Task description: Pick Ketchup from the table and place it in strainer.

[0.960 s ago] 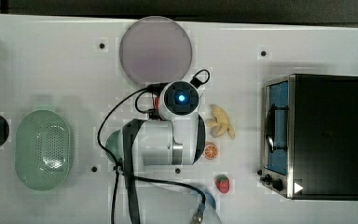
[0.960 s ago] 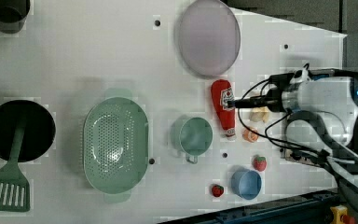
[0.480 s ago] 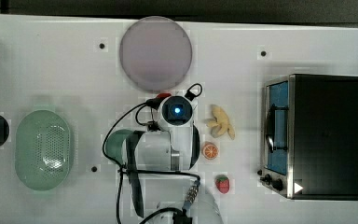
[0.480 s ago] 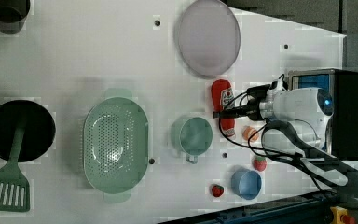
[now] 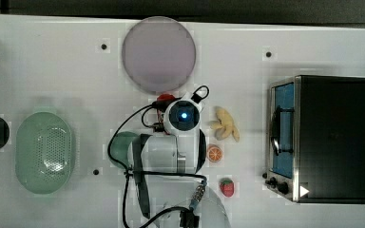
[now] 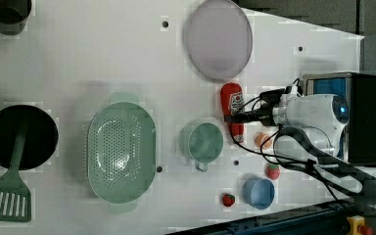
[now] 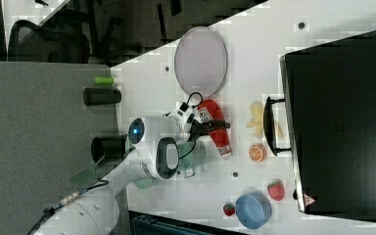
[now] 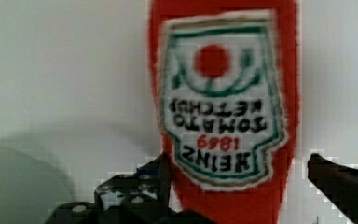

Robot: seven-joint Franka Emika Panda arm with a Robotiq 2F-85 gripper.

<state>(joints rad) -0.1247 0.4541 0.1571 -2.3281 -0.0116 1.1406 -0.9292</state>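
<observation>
surface: white table (image 6: 103,58), flat, dotted with small dark holes. in the right view a grey partition panel (image 7: 44,147) runs along the right view's left, and a dark office chair (image 7: 29,41) stands on the floor beyond the table's far corner.

ketchup (image 6: 232,105): red bottle lying flat on the table, label up, just below the lilac round plate (image 6: 219,39) in the left view and beside the small green cup (image 6: 204,143), apart from it. in the wrist view the label (image 8: 219,93) reads upside down.

gripper (image 8: 235,172): fingers spread wide, one dark finger (image 8: 161,170) at one flank of the bottle and the other at the opposite flank with white table between it and the bottle; not clamped. in the left view the gripper (image 6: 245,117) sits over the bottle's lower half.

strainer (image 6: 121,152): pale mint oval, perforated bottom, empty, well apart from the bottle, toward the left view's left past the green cup.

other items: black pot (image 6: 22,137) with a green slotted spatula (image 6: 5,198) resting in it; black toaster oven (image 5: 330,137) with blue-lit glass door at the top view's right; yellowish piece of food (image 5: 225,124); orange slice (image 5: 214,153); strawberry (image 5: 226,186); blue bowl (image 6: 258,192) with a second strawberry (image 6: 228,199) beside it; dark cylinder (image 7: 102,96) and a small green object (image 7: 104,80) at the table edge.
</observation>
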